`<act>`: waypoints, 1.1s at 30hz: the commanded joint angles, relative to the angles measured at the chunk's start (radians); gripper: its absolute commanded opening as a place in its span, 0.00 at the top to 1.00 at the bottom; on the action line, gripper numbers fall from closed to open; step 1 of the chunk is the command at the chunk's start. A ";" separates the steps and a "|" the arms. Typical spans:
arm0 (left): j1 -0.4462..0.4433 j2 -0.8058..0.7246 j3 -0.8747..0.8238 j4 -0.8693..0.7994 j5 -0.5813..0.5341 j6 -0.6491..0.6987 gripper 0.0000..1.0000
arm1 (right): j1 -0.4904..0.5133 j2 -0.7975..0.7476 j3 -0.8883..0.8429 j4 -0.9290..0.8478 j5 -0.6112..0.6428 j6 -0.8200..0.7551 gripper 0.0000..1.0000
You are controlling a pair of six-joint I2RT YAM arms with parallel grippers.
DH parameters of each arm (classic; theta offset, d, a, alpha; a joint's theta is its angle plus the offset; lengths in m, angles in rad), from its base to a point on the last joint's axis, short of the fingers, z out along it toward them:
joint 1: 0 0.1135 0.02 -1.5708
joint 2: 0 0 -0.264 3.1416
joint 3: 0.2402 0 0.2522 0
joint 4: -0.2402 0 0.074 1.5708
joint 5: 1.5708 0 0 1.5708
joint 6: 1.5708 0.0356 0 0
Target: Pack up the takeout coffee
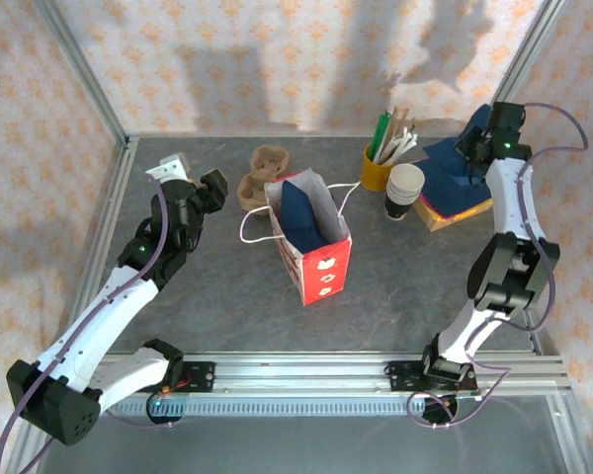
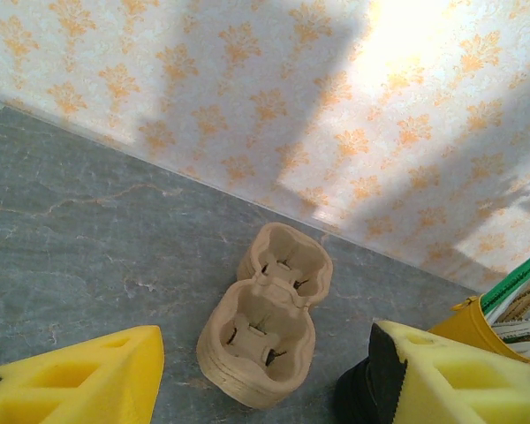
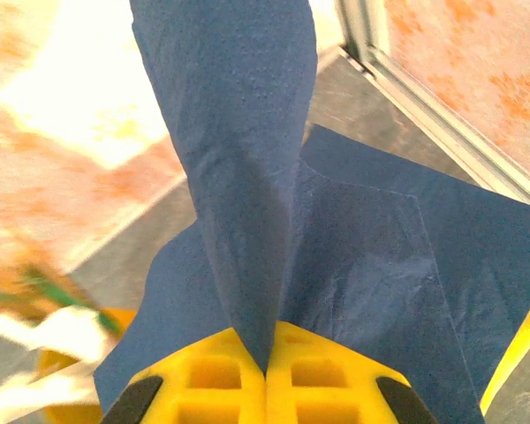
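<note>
Behind the red paper bag [image 1: 321, 259] and to its right, the stack of paper cups [image 1: 405, 190]: the upper ones white outside, the bottom one dark, just beside the yellow cup of stirrers [image 1: 378, 166]. Further right of the bag, the right gripper [image 3: 267, 358]: fingers pressed together on 1 dark blue napkin [image 3: 247, 168], above the napkin stack [image 1: 453, 183]. Left of the bag, the left gripper [image 2: 265, 389]: 2 yellow fingers [image 2: 79, 380] wide apart, holding nothing. Behind the bag to the left, the cardboard cup carrier [image 2: 265, 327], flat on the table. Inside the bag, another blue napkin [image 1: 306, 212], standing up.
</note>
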 commanded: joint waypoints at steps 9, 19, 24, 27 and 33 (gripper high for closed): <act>0.008 -0.011 0.009 0.004 0.037 -0.010 0.35 | 0.162 -0.298 0.042 0.130 -0.557 0.223 1.00; 0.009 -0.006 0.006 0.007 0.060 -0.030 0.35 | 0.612 -0.393 -0.011 0.315 -0.662 0.412 1.00; 0.009 -0.002 0.006 0.013 0.073 -0.036 0.35 | 0.770 -0.386 -0.075 0.300 -0.598 0.401 1.00; 0.009 -0.002 0.006 0.013 0.072 -0.035 0.35 | 0.848 -0.367 -0.113 0.272 -0.532 0.374 1.00; 0.009 -0.003 0.005 0.013 0.073 -0.034 0.35 | 0.943 -0.295 -0.096 0.076 -0.316 0.260 1.00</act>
